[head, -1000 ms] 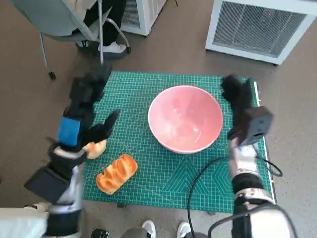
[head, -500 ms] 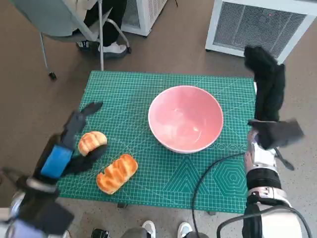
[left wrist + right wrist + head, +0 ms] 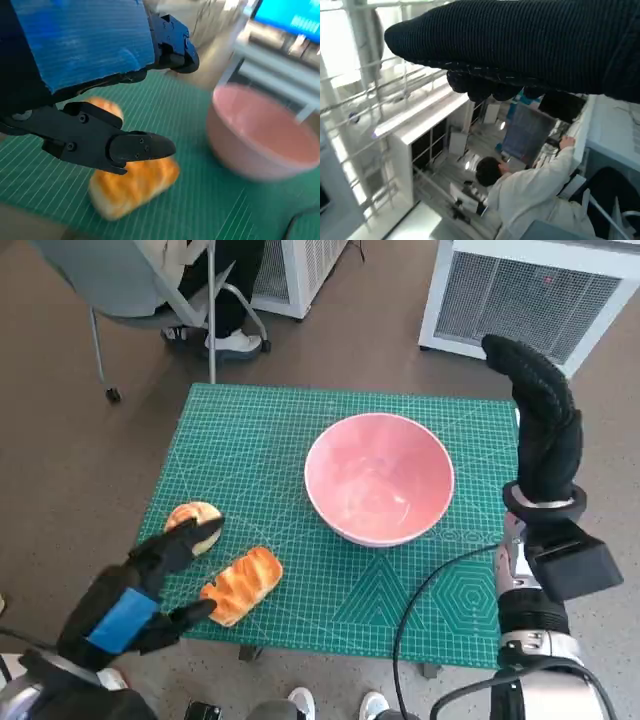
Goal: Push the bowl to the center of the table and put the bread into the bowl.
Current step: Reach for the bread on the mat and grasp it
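Left hand (image 3: 135, 592) hovering over ridged golden loaf (image 3: 240, 585), fingers apart, gripping nothing. Right hand (image 3: 540, 430) raised beside smooth pink bowl (image 3: 379, 478); finger state indeterminable.

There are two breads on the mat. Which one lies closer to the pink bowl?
The long ridged loaf, lying nearer the pink bowl. The small round bun sits farther out, by the mat's left edge.

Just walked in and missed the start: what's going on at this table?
A humanoid robot is working over a green mat. A pink bowl sits empty near the mat's middle. Two bread pieces lie at the near left: a long loaf and a round bun. The left hand hovers open beside them, holding nothing. The right hand is raised off to the bowl's right, touching nothing.
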{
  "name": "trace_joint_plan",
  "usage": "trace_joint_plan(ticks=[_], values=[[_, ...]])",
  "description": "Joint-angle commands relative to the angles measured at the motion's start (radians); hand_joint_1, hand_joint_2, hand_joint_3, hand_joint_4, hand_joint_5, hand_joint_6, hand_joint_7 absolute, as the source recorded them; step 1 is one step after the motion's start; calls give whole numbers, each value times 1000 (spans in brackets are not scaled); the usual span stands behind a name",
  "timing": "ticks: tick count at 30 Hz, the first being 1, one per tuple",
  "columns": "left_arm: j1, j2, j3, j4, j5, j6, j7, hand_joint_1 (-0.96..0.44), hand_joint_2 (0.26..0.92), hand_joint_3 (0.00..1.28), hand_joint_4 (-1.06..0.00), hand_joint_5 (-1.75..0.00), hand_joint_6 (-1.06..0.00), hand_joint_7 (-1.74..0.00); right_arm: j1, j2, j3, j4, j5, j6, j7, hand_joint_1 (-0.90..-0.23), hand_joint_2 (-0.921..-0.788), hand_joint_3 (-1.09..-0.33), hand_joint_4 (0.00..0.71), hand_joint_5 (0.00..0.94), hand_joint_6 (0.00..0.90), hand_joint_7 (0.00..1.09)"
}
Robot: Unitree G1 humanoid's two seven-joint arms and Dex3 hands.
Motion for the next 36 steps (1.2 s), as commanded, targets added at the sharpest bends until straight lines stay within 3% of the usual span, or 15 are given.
trace_joint_plan(ticks=[1,17,28,31,36], values=[[14,3,-48,8,65,4,4,-463,921,225,-364,-1,-314,-185,25,1,11,-7,-4,12,6,-590,-921,-831,356,3,228,339],[-15,-55,-178,103,203,58,43,-472,921,221,-365,0,-372,-64,29,14,22,-12,-1,37,1,-577,-921,-827,365,5,238,324],[-72,-95,-247,264,236,55,113,-468,921,220,-364,-2,-372,-46,33,22,28,-16,-1,36,-2,-574,-921,-822,368,4,238,314],[-85,-111,-256,302,241,56,145,-440,921,205,-383,-10,-381,-44,34,21,29,-17,-2,35,-2,-574,-921,-821,371,5,237,312],[-98,-127,-265,351,244,46,200,-348,921,154,-509,-31,-449,-52,34,20,29,-16,1,35,1,-573,-921,-820,375,6,234,306]])
